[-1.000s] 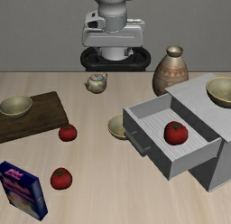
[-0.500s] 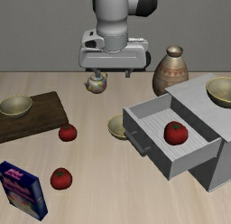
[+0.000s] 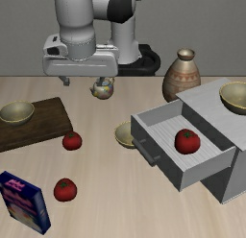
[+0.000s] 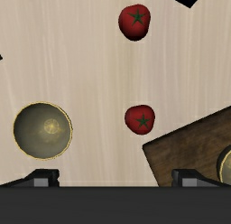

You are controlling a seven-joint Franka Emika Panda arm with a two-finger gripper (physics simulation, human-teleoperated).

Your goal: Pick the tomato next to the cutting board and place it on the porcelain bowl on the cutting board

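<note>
On the wooden bench (image 3: 106, 170) the tomato (image 3: 72, 140) lies ungrasped just beside the cutting board (image 3: 43, 125), the gripper (image 4: 115, 178) hovering high nearby, spread and empty, the porcelain bowl (image 3: 16, 112) unfilled.

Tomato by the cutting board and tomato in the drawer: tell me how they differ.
The board-side tomato rests on the table beside the cutting board; the drawer tomato sits inside the open drawer. The drawer tomato looks somewhat larger than the board-side tomato. Both are red with a dark stem cap.
</note>
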